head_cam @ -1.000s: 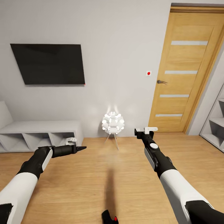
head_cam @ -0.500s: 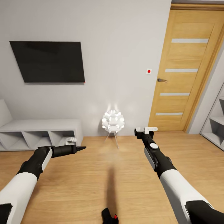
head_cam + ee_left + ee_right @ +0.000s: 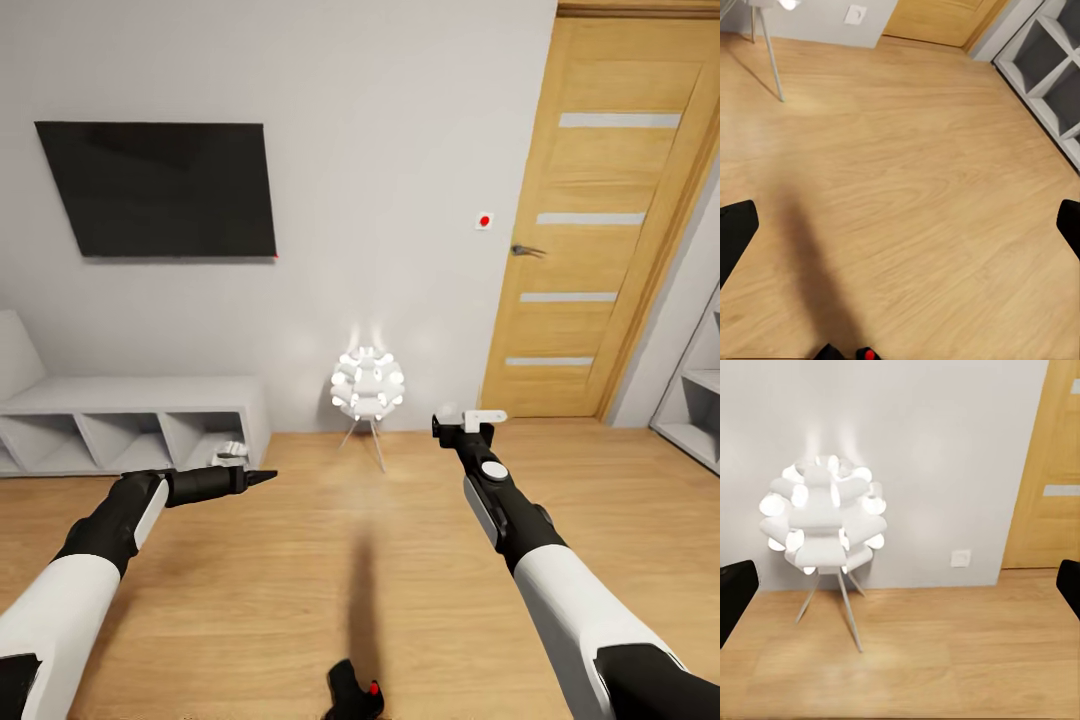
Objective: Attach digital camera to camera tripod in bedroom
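The small black head of the camera (image 3: 354, 692) tripod, with a red knob, shows at the bottom edge of the head view, between my two arms and partly cut off. Its top also peeks into the left wrist view (image 3: 849, 353). What it rests on is hidden. The digital camera is out of view. My left gripper (image 3: 262, 477) reaches out over the wood floor; its fingertips (image 3: 736, 234) stand far apart, open and empty. My right gripper (image 3: 468, 419) points at the wall and is open too, with nothing between its fingertips (image 3: 735, 589).
A glowing white ball lamp (image 3: 367, 385) on thin legs stands against the grey wall ahead. A black TV (image 3: 160, 188) hangs above a low white shelf unit (image 3: 130, 425) at the left. A closed wooden door (image 3: 590, 230) and white shelving (image 3: 695, 400) are at the right.
The whole head view has shifted slightly, so the lamp, door and TV sit a little differently in the picture. Both arms hold the same pose.
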